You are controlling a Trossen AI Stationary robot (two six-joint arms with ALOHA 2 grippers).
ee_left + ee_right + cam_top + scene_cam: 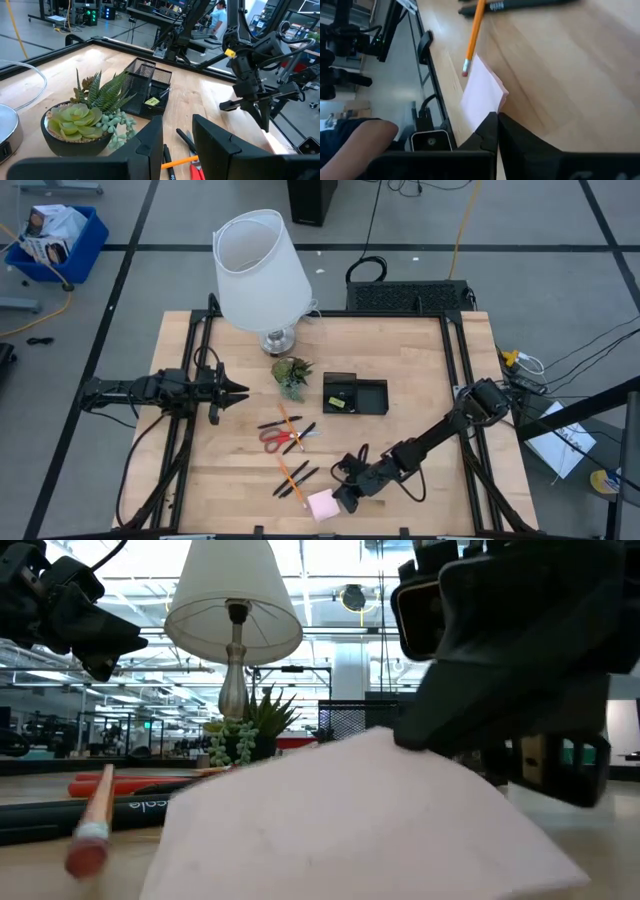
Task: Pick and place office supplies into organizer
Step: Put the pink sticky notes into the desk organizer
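Note:
The pink sticky-note pad [322, 505] lies near the table's front edge, and my right gripper [496, 120] is shut at the side of it that faces the arm. Red-handled scissors [275, 437], black pens [300, 478] and an orange pencil [474, 30] lie on the wood left of the pad and farther back. The black organizer [355, 395] stands at mid-table with a small yellow-green piece [337, 403] in it. At the table's left side my left gripper [177, 145] hangs open, with nothing between its fingers. My right gripper pinches the pad's edge [489, 111] on the arm's side between its two shut fingers. The fingers slant down from the table's right and far side. In the low view the pad [350, 820] tilts, its gripper side raised and its near side low. How many sheets are held, I cannot tell.
A white-shaded lamp [262, 270] and a small green plant [292, 375] stand behind the supplies, left of the organizer. The table's front edge runs just past the pad. Bare wood lies right of the organizer.

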